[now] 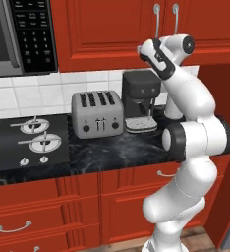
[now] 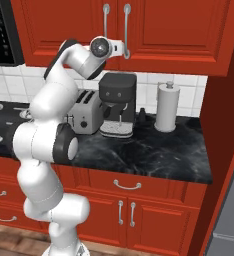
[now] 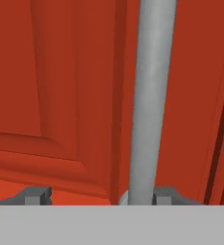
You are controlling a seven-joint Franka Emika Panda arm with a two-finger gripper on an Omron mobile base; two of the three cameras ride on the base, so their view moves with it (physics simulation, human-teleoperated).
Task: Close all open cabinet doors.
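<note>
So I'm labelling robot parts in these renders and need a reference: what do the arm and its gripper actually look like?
The arm is made of glossy white, rounded links, fat and tube-like, with dark grey to black bands and round caps at the joints. No cables or markings can be made out on it. The gripper ends in two small, blocky dark grey finger tips.

Glossy red cabinet doors [image 1: 107, 29], smooth matt silver handle [image 3: 150, 100], polished black marble-look counter [image 2: 154, 150]

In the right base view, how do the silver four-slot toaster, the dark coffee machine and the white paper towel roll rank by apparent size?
1. Dark coffee machine, largest.
2. White paper towel roll.
3. Silver four-slot toaster, but the arm covers part of it, so its rank is unsure.
</note>
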